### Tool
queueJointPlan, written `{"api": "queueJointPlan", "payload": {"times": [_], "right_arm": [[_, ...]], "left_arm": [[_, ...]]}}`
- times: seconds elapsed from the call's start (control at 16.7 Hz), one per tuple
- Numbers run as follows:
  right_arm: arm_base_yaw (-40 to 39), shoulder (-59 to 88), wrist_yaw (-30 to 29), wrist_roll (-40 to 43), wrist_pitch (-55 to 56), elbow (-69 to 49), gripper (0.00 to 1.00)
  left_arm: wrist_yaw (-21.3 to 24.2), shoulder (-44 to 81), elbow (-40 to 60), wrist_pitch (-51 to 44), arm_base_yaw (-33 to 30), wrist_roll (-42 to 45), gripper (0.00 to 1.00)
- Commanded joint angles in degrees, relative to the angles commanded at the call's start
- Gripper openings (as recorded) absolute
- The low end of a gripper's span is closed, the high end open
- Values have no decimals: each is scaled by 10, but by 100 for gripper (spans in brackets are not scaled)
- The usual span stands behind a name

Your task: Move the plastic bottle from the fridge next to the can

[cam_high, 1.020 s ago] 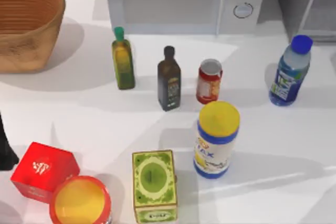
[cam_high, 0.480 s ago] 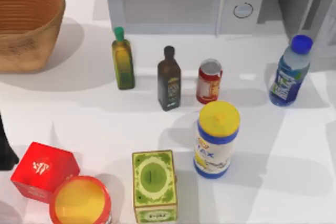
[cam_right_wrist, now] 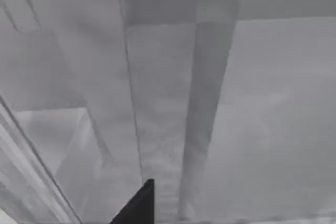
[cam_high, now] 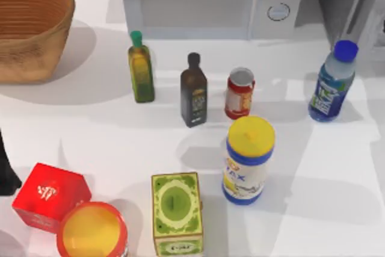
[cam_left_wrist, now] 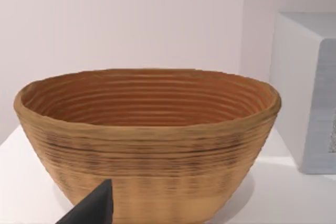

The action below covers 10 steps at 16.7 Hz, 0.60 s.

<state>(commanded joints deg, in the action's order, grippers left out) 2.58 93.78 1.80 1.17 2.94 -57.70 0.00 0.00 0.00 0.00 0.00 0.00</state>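
Shade on the right half of the surface (cam_high: 337, 167) is seen to have shifted since the earlier frames, and the pale door frame of the fridge (cam_high: 361, 4) is angled slightly differently. The objects are found where they were.

The plastic bottle (cam_high: 329, 85) is stood upright on the surface near its right edge, just in front of the fridge at the back right corner. The can (cam_high: 240, 93) is stood mid-surface, in front of the microwave (cam_high: 204, 1) at the back edge, well apart from the plastic bottle. A dark glass bottle (cam_high: 194, 91) is placed just beside the can, and an olive-oil bottle (cam_high: 141, 69) farther toward the left edge. A white canister (cam_high: 247, 161) with a yellow lid is set in front of the can.

Along the front edge a green box (cam_high: 176, 212), a red tub (cam_high: 91, 230) and a red box (cam_high: 49, 195) are grouped. A woven basket (cam_high: 30, 28) is kept at the back left corner, with a plain pale wall (cam_left_wrist: 131, 19) behind it.

The left claw (cam_left_wrist: 92, 205) is held by the basket, and its state cannot be told. The right claw (cam_right_wrist: 137, 205) is faced by grey fridge panels, and its state cannot be told either.
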Motion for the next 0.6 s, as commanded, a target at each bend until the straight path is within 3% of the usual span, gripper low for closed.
{"api": "queueJointPlan", "payload": {"times": [0.6], "right_arm": [[-2,179,-3,-2,-46,-223,100]], "left_arm": [[0,0,0,0,0,0,100]]}}
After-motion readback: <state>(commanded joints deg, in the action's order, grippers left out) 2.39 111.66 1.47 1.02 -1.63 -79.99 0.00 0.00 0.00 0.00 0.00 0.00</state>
